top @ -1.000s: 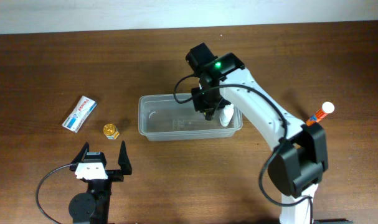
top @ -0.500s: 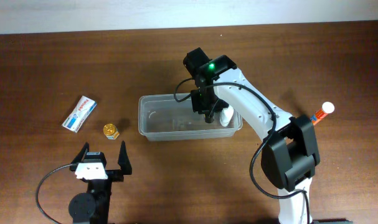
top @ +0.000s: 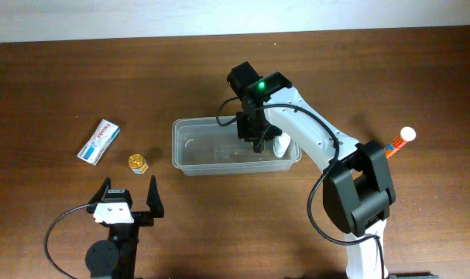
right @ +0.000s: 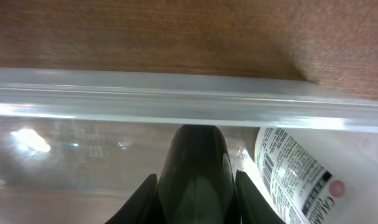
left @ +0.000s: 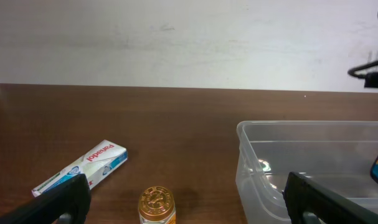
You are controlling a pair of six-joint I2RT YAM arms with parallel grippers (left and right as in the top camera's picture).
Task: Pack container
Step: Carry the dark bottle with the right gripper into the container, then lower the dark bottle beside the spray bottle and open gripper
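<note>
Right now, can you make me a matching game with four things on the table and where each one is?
Things:
1 white bottle
2 gold-capped jar
3 blue-and-white box
4 orange tube

Places:
A far right, alone
B inside the container
C farthest left
D between the blue-and-white box and the container

Pairs: 1-B, 2-D, 3-C, 4-A

Surface (top: 56, 85): dark brown wood.
Centre: clear container (top: 180, 149).
Left: white-blue box (top: 98, 141), gold-lidded jar (top: 137, 163).
Right: orange-white tube (top: 399, 142).

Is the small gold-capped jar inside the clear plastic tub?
No, the small gold-capped jar stands on the wooden table, outside the clear plastic tub.
</note>
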